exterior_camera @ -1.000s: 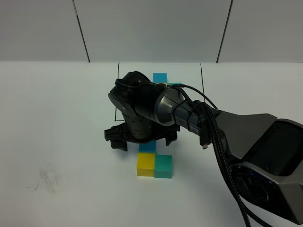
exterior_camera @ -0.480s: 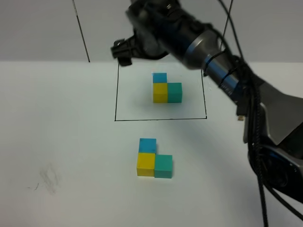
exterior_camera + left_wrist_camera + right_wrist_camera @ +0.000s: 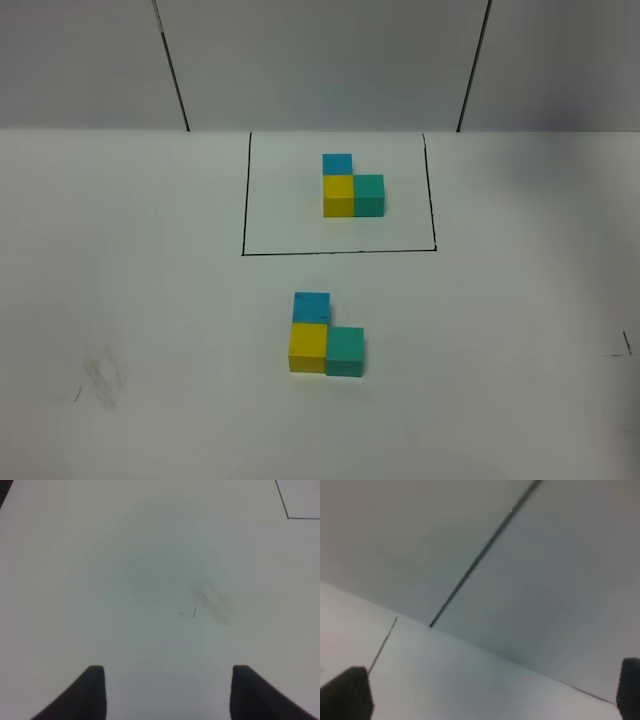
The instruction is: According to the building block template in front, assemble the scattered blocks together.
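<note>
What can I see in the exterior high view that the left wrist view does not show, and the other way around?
Only the exterior high view shows the building block template, a blue, yellow and teal-green L inside the black drawn rectangle, and the assembled blocks nearer the camera in the same L shape. No arm appears there.

Only the left wrist view shows the left gripper, its two dark fingertips apart over bare table with nothing between them.

Both show the white table, a corner of the rectangle, and the faint grey smudge.
</note>
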Robot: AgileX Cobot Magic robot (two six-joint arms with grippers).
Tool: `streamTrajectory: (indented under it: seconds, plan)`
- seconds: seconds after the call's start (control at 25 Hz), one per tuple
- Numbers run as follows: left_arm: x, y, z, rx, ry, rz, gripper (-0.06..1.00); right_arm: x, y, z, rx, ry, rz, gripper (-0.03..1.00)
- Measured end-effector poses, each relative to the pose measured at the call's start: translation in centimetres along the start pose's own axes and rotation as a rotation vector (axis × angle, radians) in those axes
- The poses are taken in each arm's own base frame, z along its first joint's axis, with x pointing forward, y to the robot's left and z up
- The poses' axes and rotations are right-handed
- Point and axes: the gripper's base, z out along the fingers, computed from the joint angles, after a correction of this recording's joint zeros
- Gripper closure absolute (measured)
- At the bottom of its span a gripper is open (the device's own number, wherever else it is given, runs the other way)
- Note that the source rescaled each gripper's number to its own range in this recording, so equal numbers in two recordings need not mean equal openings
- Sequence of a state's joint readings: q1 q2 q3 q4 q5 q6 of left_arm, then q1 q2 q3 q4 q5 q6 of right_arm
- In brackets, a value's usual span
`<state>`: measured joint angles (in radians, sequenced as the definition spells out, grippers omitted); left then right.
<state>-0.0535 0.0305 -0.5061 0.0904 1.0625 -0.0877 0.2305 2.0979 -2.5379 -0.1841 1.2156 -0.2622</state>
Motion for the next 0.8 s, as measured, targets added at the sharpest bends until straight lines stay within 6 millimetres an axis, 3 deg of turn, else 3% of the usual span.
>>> streamTrajectory:
  seconds: [0.2, 0.32, 0.52, 0.8]
  plan:
    - [0.0, 0.0, 0.0, 0.0, 0.0, 0.0, 0.74, 2.4, -6.0, -5.1, 0.0, -0.023, 0.031, -0.03]
    - [0.0, 0.0, 0.0, 0.0, 0.0, 0.0, 0.74, 4.5, -7.9, -8.3, 0.026, 0.006, 0.054, -0.03]
    - [0.0, 0.0, 0.0, 0.0, 0.0, 0.0, 0.74, 8.3, -7.7, -13.2, 0.068, 0.081, 0.056, -0.02]
    - [0.0, 0.0, 0.0, 0.0, 0.0, 0.0, 0.74, 14.1, -4.7, -20.4, 0.107, 0.112, 0.074, 0.01]
